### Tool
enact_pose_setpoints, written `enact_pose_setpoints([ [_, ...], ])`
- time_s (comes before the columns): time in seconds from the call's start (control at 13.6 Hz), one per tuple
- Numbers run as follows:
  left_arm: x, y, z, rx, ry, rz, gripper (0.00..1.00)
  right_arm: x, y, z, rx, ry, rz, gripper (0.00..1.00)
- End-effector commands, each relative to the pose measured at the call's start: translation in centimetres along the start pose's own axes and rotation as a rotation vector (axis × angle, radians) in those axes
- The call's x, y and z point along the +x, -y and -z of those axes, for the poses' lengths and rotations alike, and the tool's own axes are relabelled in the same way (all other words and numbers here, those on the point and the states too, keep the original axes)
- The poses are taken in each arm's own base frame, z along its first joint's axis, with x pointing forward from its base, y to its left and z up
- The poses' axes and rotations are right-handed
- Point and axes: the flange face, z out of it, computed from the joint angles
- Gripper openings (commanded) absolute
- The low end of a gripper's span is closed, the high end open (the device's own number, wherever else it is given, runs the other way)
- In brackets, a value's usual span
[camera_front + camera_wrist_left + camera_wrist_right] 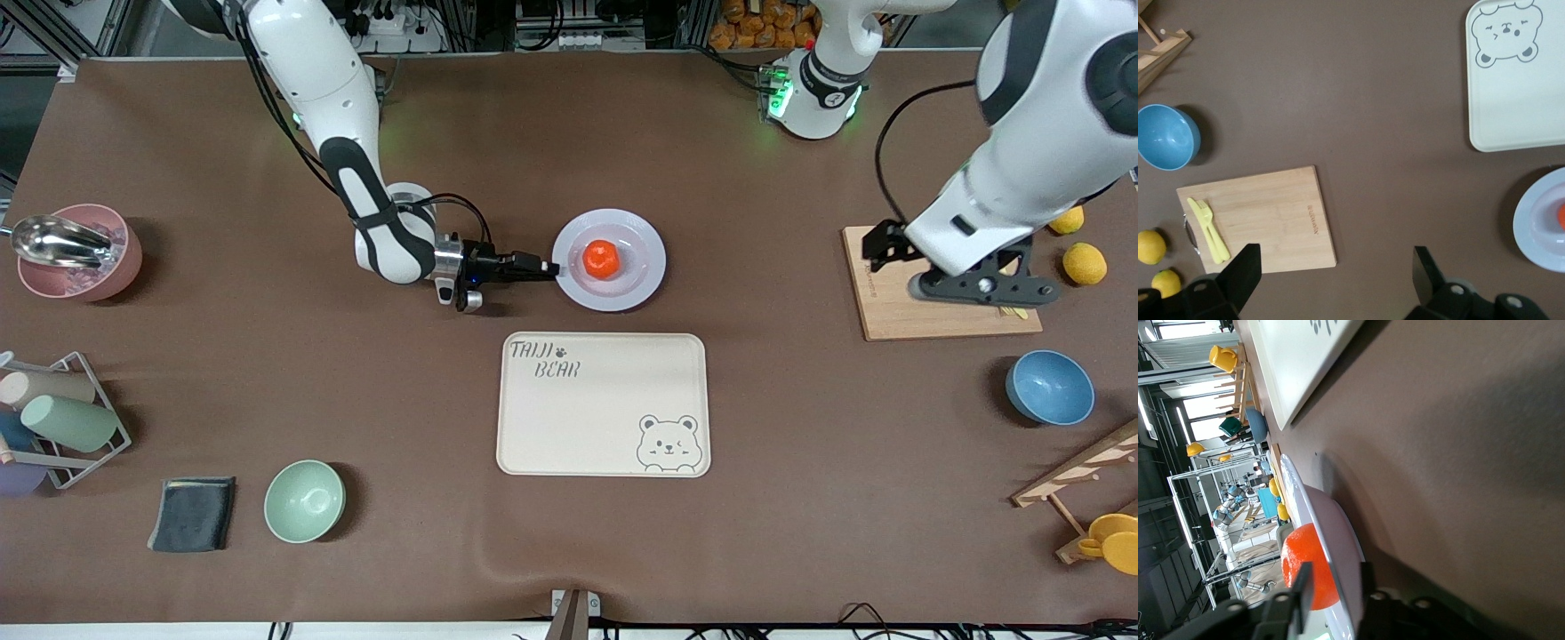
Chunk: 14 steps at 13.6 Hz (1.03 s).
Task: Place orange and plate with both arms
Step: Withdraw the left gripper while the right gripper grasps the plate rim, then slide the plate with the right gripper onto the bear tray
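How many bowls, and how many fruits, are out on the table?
Bowls: 3, pink, green, blue
Lemons: 2, and
Orange: 1, on the plate
Total: 6

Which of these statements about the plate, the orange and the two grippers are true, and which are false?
1. The orange lies on the plate. True.
2. The plate rests on the bear tray. False: it is on the table, farther from the front camera than the tray.
3. The right gripper straddles the plate's rim. True.
4. The left gripper holds a lemon. False: it hangs open over the cutting board.
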Motion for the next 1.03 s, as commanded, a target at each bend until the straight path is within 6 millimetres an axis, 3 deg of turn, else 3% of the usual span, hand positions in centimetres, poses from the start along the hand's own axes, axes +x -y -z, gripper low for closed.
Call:
enact_pose_setpoints([
  [0.0, -2.6, 2.6, 2.4, -0.072, -0.019, 0.007, 1.00, -0.8, 0.1, -1.7, 0.010, -0.005, 0.013, 0.23],
  [0.22, -3.2, 2.9, 3.5, -0.078, -0.032, -0.005, 1.00, -0.8, 0.4, -2.0, 0.030, -0.030, -0.004, 0.00],
  [0.44, -3.1, 3.3, 3.5, -0.109, -0.032, 0.010, 1.00, -0.2, 2.1, -1.6, 0.075, -0.063, -0.016, 0.00],
  [0.96, -2.9, 3.2, 4.5, -0.122, -0.053, 0.020, 1.00, 2.5, 10.2, 0.3, 0.204, -0.132, -0.075, 0.00],
])
